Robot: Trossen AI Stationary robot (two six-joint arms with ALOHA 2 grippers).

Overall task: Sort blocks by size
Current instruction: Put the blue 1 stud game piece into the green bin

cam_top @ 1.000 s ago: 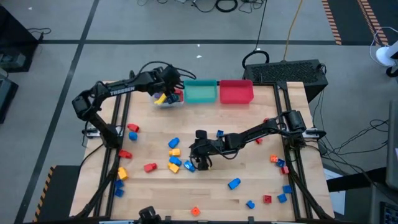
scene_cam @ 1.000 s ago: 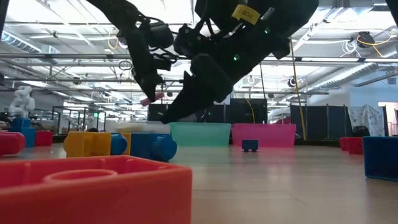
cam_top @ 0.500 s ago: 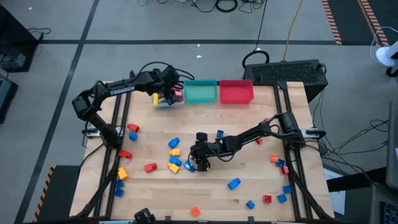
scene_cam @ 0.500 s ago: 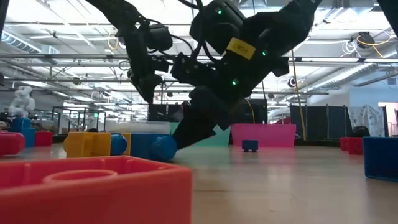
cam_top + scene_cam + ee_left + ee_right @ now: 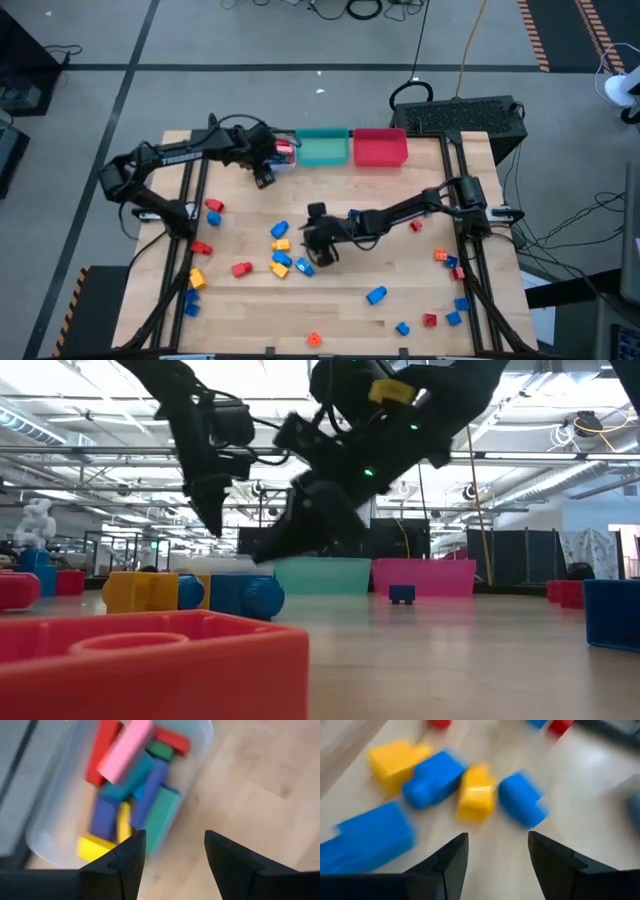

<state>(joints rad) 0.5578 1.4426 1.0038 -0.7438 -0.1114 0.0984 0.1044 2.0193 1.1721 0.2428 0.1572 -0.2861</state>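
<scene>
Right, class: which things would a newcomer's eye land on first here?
Probably the clear bin at the table's far edge, packed with long bars, a pink bar on top. Next, the right gripper, open and empty, hovering mid-table over a cluster of blue and yellow bricks.

The scene is evenly lit from overhead ceiling lights (image 5: 300,385). Both wrist views are smeared by motion blur. The big red plastic brick (image 5: 150,665) nearest the low camera is reasonably sharp.
</scene>
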